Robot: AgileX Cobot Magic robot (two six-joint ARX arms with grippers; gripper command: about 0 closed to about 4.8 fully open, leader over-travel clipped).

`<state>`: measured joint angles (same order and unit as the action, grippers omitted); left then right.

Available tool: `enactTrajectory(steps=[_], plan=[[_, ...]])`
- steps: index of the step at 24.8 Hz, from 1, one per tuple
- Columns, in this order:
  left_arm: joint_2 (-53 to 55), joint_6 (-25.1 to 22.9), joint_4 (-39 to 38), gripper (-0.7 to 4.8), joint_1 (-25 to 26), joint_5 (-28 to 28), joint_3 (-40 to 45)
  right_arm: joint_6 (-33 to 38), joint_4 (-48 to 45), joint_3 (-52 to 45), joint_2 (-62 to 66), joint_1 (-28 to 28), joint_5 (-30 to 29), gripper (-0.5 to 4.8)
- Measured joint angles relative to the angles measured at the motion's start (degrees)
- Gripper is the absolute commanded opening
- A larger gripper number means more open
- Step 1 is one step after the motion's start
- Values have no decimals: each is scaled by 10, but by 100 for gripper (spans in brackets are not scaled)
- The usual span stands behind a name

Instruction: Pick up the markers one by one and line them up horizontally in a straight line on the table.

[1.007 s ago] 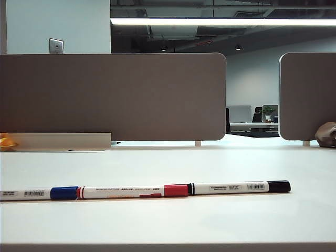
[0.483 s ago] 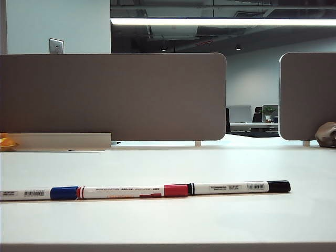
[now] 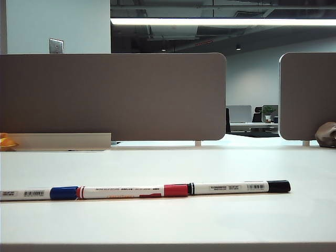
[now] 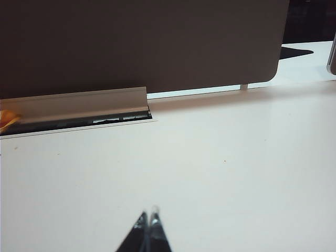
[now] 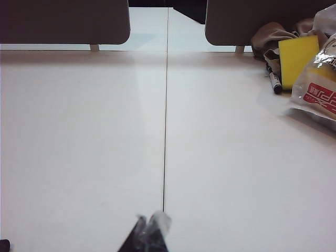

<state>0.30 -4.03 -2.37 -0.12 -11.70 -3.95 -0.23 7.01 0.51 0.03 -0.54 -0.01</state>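
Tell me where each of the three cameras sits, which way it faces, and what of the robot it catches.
Exterior view: low at the table's near edge, looking level across the three markers at the divider panels; no robot part shows.
Left wrist view: on the left arm above the table, looking towards a divider; the shut left tool shows.
Right wrist view: on the right arm, looking along the table seam past a yellow sponge; the shut right tool shows.
All three views share the white table and the dividers.

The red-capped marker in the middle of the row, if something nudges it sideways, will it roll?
Probably. The red-capped marker looks slim and round, lying flat on the smooth table, so a sideways nudge could roll it. It looks stiff and light. Its ends seem to meet the neighbouring pens, so it may disturb them.
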Motion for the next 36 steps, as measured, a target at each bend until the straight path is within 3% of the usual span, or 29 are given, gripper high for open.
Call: enactTrajectory(steps=[10,20,36], plan=[[0,0,0,-5,0,2,0,0,0,0,0,0,0,-6],[0,0,-13,-5,0,100,0,0,0,0,0,0,0,-5],[0,0,-13,-5,0,103,0,0,0,0,0,0,0,-6]])
